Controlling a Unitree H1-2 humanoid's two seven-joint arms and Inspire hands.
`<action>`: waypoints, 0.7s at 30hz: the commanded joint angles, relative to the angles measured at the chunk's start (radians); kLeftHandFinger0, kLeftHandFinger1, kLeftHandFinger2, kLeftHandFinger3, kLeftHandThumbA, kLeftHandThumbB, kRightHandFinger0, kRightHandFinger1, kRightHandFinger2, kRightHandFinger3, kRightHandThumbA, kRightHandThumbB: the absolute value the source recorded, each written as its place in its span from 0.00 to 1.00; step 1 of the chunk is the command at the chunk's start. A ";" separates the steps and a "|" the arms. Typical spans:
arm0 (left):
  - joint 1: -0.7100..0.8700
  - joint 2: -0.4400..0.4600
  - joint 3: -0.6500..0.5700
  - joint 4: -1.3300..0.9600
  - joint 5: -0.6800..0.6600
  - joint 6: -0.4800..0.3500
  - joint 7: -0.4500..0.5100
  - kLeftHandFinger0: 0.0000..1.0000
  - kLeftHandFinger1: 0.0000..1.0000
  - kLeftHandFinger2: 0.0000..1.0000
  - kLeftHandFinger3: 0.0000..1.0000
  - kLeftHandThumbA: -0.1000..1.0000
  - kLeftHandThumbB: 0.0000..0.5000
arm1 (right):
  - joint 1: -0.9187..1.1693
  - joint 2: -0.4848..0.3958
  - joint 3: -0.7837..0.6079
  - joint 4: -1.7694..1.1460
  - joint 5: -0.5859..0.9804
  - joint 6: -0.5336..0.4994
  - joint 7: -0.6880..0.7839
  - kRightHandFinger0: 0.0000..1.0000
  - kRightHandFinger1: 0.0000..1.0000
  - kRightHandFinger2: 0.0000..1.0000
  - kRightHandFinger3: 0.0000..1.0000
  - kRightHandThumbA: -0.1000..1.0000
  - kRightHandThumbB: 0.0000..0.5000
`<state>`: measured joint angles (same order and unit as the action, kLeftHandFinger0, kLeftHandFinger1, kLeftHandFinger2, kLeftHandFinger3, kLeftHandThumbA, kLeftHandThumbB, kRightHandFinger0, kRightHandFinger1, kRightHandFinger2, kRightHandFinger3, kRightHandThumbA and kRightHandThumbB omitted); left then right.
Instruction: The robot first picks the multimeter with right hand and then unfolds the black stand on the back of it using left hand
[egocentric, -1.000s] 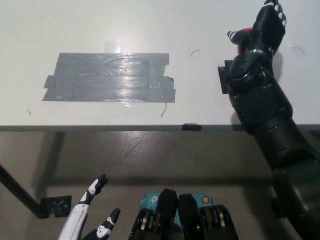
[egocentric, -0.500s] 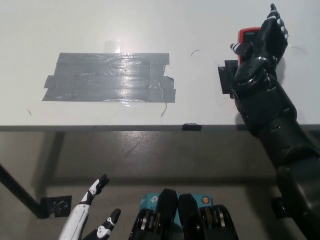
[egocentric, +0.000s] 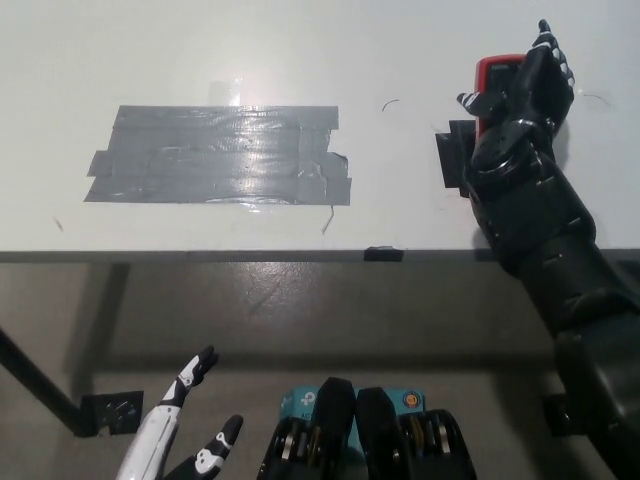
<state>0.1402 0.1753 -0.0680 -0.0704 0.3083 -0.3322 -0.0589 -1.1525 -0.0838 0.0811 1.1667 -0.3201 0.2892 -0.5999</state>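
The white table (egocentric: 300, 50) fills the upper half of the view, and its front edge runs across the middle. On it, left of centre, there is a wide patch of grey tape (egocentric: 220, 155) made of several overlapping strips (the surface is shiny under the light). The black right arm comes in from the bottom right corner and reaches up over the right part of the table. The right hand (egocentric: 525, 85) is open over the multimeter (egocentric: 494, 72), which has a red case; only its upper left part shows beside the fingers, near the far right side of the table. Whether the multimeter is lifted or touching the table, I cannot tell. Just left of the wrist a small black patch (egocentric: 448, 155) lies on the table. The white left hand (egocentric: 185, 430) rests low at the bottom left, below the table edge, with fingers spread and holding nothing.
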 joint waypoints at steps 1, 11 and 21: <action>-0.009 0.011 0.003 -0.036 -0.002 -0.025 0.011 1.00 1.00 1.00 1.00 0.75 0.27 | -0.080 -0.007 0.006 0.013 0.007 -0.032 0.002 1.00 1.00 1.00 1.00 0.97 0.97; -0.014 0.015 0.003 -0.036 -0.007 -0.022 0.007 1.00 1.00 1.00 1.00 0.74 0.25 | -0.080 -0.004 0.003 0.030 0.016 -0.032 0.007 1.00 1.00 1.00 1.00 0.95 0.99; -0.015 0.019 0.002 -0.042 0.004 -0.023 0.006 1.00 1.00 1.00 1.00 0.71 0.25 | -0.049 0.012 -0.002 0.046 0.018 -0.069 -0.040 1.00 1.00 1.00 1.00 0.87 1.00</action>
<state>0.1323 0.1755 -0.0676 -0.0777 0.3068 -0.3319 -0.0593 -1.1684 -0.0816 0.0780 1.2038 -0.3107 0.2721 -0.6069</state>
